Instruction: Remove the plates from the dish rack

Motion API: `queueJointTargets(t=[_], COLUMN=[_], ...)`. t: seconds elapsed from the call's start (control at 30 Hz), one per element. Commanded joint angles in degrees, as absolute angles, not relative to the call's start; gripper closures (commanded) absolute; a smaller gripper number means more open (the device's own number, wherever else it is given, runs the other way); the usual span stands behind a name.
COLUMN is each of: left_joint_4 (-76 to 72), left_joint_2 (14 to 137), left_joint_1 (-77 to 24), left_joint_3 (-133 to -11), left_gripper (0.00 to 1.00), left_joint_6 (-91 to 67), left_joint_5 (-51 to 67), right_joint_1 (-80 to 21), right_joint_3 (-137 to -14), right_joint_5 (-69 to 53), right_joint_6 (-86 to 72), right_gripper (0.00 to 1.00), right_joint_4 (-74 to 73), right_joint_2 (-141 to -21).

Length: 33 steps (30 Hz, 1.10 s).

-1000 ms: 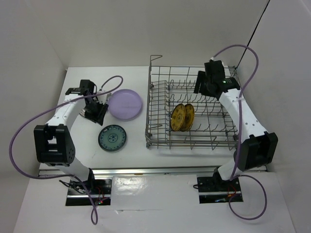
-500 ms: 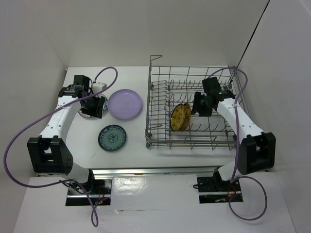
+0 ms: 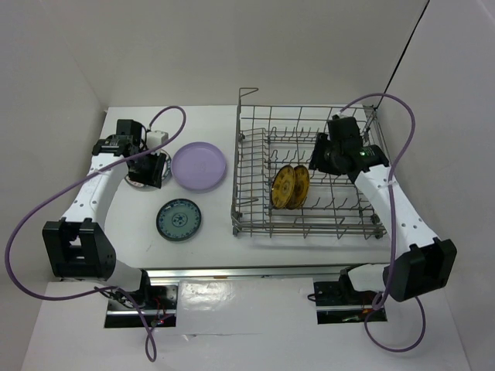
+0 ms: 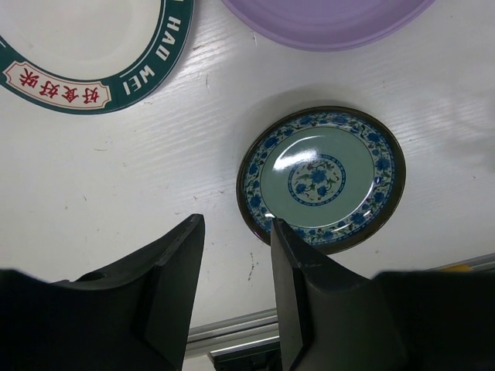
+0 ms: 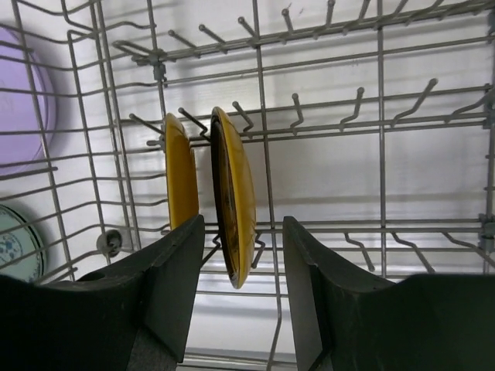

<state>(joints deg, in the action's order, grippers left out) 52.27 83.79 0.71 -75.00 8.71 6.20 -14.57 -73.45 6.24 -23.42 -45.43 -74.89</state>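
Observation:
The grey wire dish rack (image 3: 247,166) holds two yellow-gold plates (image 3: 290,187) standing on edge near its middle. In the right wrist view they stand side by side (image 5: 179,174), and my open, empty right gripper (image 5: 241,232) hangs above the rack (image 5: 379,139) with its jaws either side of the right-hand plate (image 5: 238,201), not touching it. A lavender plate (image 3: 199,165), a teal patterned plate (image 3: 179,219) and a white dark-rimmed plate (image 3: 134,183) lie on the table left of the rack. My left gripper (image 3: 151,171) hovers open and empty over the white plate.
The left wrist view shows the teal plate (image 4: 321,179), the white plate's green lettered rim (image 4: 93,46) and the lavender plate's edge (image 4: 325,19) on the white table. White walls close in the back and sides. A wire loop (image 3: 246,94) rises at the rack's back left corner.
My right gripper came from the rack's back edge down to the yellow plates, then drew back slightly. My left gripper rose a little over the white plate.

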Motion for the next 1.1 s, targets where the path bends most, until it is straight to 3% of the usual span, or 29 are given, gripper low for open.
queueJointTargets(t=[0.0, 0.27, 0.37, 0.4, 0.7, 0.87, 0.97, 1.07], left_joint_4=[51.59, 52.12, 52.12, 52.12, 54.58, 55.20, 55.89, 55.90], left_joint_2=[82.00, 80.43, 79.89, 79.89, 77.70, 76.29, 75.76, 75.76], left_joint_1=[0.79, 0.79, 0.79, 0.79, 0.79, 0.79, 0.79, 0.79], left_joint_3=[-75.23, -75.76, -75.76, -76.28, -82.43, -85.86, -87.09, -87.62], left_gripper=[0.47, 0.47, 0.47, 0.47, 0.47, 0.28, 0.22, 0.21], left_joint_6=[7.82, 7.82, 7.82, 7.82, 6.68, 6.15, 6.67, 6.68], left_joint_5=[5.80, 5.19, 5.19, 5.19, 6.50, 15.87, 22.04, 28.37], right_joint_1=[-15.81, -17.75, -18.28, -18.28, -20.65, -25.13, -28.63, -32.41], right_joint_3=[-70.06, -67.68, -68.20, -68.81, -91.65, -103.69, -101.27, -93.18], right_joint_5=[3.44, 1.23, 1.57, 2.54, 23.70, 33.66, 24.21, 5.93], right_joint_6=[-24.79, -26.02, -26.02, -26.02, -22.85, -19.00, -17.50, -16.87], right_gripper=[0.48, 0.49, 0.79, 0.99, 1.00, 1.00, 1.00, 1.00], right_joint_4=[-43.69, -40.79, -39.90, -40.69, -52.99, -53.28, -42.52, -28.89], right_joint_2=[-76.19, -81.38, -81.91, -81.91, -79.72, -79.72, -77.36, -78.03])
